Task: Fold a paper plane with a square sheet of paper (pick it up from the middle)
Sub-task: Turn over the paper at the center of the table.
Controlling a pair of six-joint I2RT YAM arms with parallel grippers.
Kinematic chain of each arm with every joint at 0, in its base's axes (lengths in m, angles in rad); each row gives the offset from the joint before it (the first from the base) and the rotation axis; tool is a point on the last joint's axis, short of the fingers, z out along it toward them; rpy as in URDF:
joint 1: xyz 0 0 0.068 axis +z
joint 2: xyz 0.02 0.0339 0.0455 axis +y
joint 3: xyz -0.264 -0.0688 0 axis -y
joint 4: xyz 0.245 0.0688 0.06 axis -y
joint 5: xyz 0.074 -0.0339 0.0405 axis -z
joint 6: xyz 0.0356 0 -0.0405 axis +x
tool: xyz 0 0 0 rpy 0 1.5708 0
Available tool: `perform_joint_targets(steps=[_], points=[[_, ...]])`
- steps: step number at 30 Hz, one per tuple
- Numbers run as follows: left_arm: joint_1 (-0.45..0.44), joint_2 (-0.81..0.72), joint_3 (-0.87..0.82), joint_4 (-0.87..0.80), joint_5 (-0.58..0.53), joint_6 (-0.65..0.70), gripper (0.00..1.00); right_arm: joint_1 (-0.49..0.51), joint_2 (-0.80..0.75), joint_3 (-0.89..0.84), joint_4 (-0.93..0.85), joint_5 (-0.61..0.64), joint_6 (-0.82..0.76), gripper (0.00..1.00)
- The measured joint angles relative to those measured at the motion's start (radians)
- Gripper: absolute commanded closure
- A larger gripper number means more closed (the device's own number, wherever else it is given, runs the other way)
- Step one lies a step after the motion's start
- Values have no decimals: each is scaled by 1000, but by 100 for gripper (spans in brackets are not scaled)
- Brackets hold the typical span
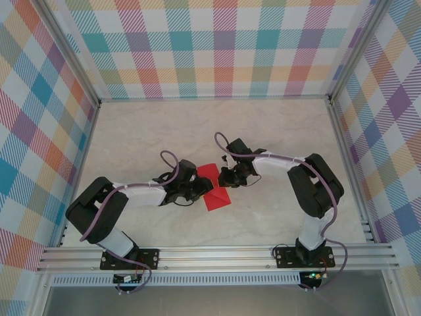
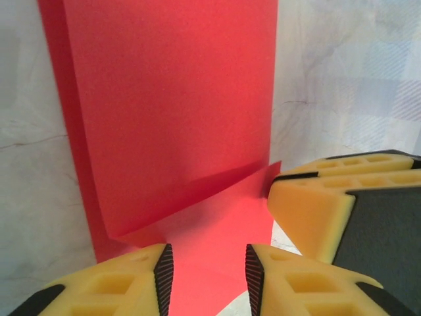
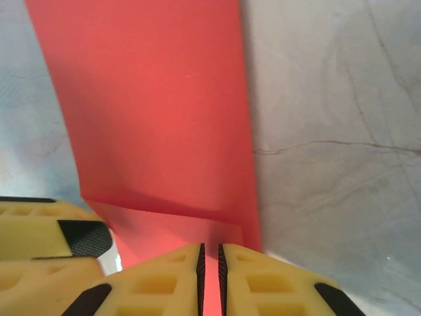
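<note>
We had the square sheet of paper (image 1: 218, 197) lying in the middle of the table (image 1: 283, 131), doubled over into a long strip and flanked by both arms. The right gripper (image 3: 210, 273) had its jaws drawn to a hairline with red in the slit, so we read it as clamped on the strip's right edge, about midway along. The left gripper (image 2: 209, 280) stood apart, a pad on either side of the paper, pinching nothing, with the right fingers just beside it.

This was the creasing step, we judged. The upper layer (image 2: 177, 118) sat a little proud of the lower one near the fingers. The way to do it well was to use the right pinch as the anchor, bring the left pads down flat on the fold line and press along the crease, not across it, with the edges flush. A slip there would skew the sheet.

From above, the strip's long axis ran from the far side toward the bases, leaning right at its near end. No nose was formed yet.
</note>
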State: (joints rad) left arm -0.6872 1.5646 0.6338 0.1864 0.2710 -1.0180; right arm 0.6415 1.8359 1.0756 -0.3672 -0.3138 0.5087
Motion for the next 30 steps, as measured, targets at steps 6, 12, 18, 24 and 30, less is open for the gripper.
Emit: perform_joint_targets(steps=[6, 12, 18, 24, 30], points=[[-5, 0, -10, 1, 0, -10, 52, 0, 21, 0, 6, 16, 23, 84], [-5, 1, -10, 17, 0, -11, 52, -2, 21, 0, 15, 18, 33, 83], [-5, 26, -9, 39, 0, -11, 57, -7, 21, -4, 23, 17, 34, 84], [-5, 55, 1, 54, 0, -10, 62, -7, 18, -16, 37, 14, 37, 83], [-5, 66, 3, 61, -4, -11, 73, -13, 4, -27, 39, 14, 37, 83]])
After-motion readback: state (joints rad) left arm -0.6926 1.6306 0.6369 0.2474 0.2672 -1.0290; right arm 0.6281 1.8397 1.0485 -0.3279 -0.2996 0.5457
